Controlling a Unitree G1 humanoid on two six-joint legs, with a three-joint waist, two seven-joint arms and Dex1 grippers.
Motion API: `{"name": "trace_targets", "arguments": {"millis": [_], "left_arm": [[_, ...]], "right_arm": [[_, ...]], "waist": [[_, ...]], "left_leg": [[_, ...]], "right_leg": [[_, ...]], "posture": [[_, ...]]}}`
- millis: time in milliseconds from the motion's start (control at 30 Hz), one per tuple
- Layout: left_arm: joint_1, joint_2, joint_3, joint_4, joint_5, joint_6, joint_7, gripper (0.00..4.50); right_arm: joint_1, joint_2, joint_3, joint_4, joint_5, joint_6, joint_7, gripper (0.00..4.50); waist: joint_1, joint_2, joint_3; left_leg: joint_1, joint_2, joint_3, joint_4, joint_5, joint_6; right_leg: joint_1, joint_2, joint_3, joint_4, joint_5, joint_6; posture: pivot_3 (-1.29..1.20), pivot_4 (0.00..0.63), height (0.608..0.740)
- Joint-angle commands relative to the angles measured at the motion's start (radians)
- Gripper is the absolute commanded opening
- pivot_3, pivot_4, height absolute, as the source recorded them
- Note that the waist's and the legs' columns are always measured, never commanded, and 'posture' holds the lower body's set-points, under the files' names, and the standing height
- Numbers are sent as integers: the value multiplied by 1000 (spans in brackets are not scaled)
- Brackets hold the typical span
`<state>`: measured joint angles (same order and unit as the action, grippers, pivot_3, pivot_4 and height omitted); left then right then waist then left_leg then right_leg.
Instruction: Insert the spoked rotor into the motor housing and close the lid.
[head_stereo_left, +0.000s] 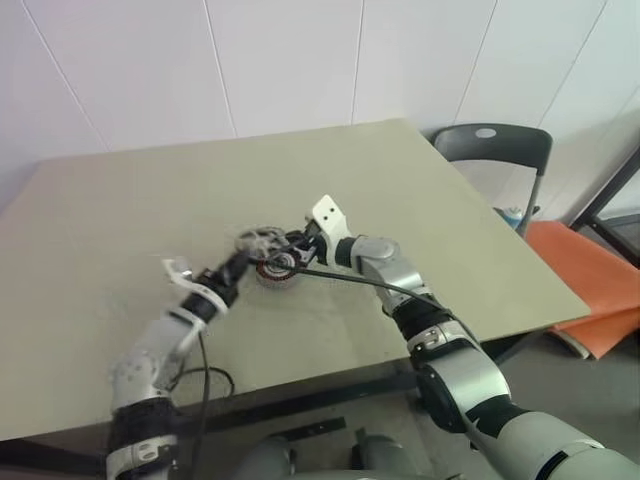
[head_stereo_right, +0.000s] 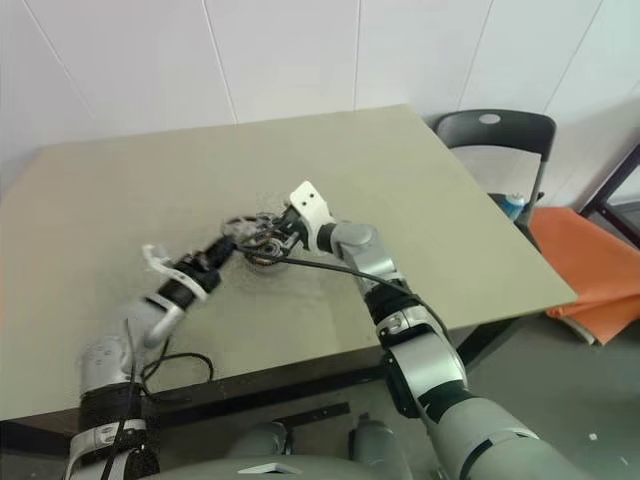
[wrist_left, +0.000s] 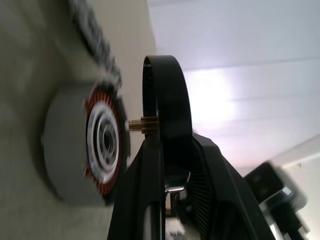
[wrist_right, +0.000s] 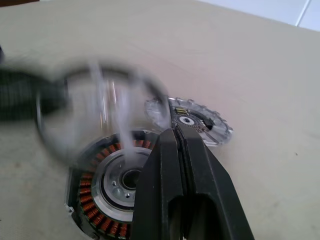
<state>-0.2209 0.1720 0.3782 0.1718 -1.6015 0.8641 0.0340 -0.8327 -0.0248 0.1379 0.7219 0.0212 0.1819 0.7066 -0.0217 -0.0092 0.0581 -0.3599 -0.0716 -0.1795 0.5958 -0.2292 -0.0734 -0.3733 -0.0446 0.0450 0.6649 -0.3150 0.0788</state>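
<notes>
Misalignment is the main risk here. The left end effector (head_stereo_left: 243, 262) grips the spoked rotor (head_stereo_left: 259, 240) by its rim, fingers closed narrowly on it, and holds it just above the motor housing (wrist_right: 112, 192), which sits on the counter (head_stereo_left: 420, 200) with its copper-red windings facing up. The right end effector (wrist_right: 176, 134) is fully closed with nothing between its fingers, its tips hovering near the housing's edge. If the rotor comes down tilted or off-centre, it could jam on the windings or shove the housing sideways. The right fingertips may also block the rotor's path. The lid (wrist_right: 197, 122) lies flat just beyond the housing, close enough to be knocked.
</notes>
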Motion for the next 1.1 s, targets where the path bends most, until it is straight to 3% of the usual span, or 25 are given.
{"name": "trace_targets", "arguments": {"millis": [33,467,600,867,1100], "left_arm": [[-51,14,-7,82,34,43,-49,419],[-133,48,63,202,114,84,-150,419],[-124,38,71,190,123,94,-149,419],[-121,20,86,186,142,101,-143,419],[-117,13,94,177,143,112,-148,419]], "right_arm": [[-7,-10,-22,-85,52,40,38,0],[126,-112,30,-355,118,193,200,0],[156,-179,100,-411,88,219,271,0],[165,-304,267,-421,-48,196,323,0],[159,-309,270,-414,-53,207,316,0]], "waist": [[1,0,0],[4,0,0],[4,0,0],[3,0,0],[4,-1,0]], "left_leg": [[0,0,0,0,0,0],[0,0,-1,0,0,0],[0,0,-1,0,0,0],[0,0,0,0,0,0],[0,1,0,0,0,0]], "right_leg": [[0,0,0,0,0,0],[0,-1,0,0,0,0],[0,-2,0,0,0,0],[0,-2,0,0,0,1],[0,-2,0,0,0,1]], "posture": [[0,0,740],[0,0,740],[0,0,740],[0,0,740],[0,0,740]]}}
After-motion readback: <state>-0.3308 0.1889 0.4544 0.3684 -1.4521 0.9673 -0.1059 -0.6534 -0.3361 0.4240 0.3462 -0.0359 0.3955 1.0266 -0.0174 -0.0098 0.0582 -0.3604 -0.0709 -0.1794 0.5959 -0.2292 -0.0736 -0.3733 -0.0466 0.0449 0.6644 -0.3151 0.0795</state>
